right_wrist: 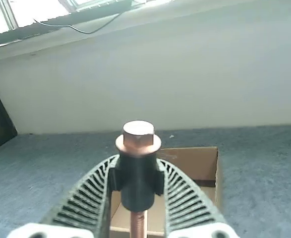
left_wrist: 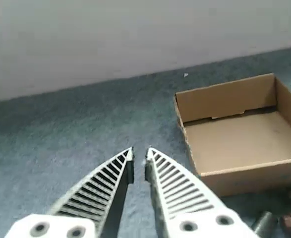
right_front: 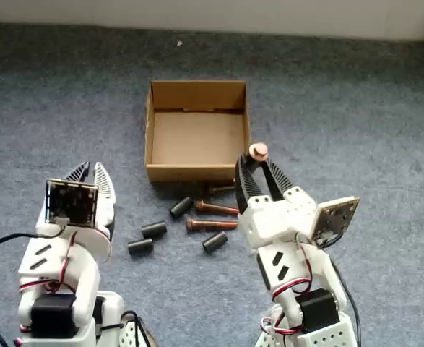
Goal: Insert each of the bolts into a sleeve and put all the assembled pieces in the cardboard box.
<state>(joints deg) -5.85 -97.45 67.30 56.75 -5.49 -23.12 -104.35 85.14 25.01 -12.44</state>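
While right gripper [right_wrist: 138,171] clamps sleeved bolt [right_wrist: 138,140], loose sleeves [right_front: 154,230] — high view

Grey carpet [right_front: 356,108] meets a pale wall [right_wrist: 185,74] under a bright window [right_wrist: 31,10].

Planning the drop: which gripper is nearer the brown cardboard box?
Right. The right gripper, holding a sleeved copper bolt, is at the brown cardboard box's near right corner; the left gripper sits off its near left corner.

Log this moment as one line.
right gripper: shut on sleeved bolt, upright near box | left gripper: barely open, empty | box: empty | loose bolts, sleeves: on carpet
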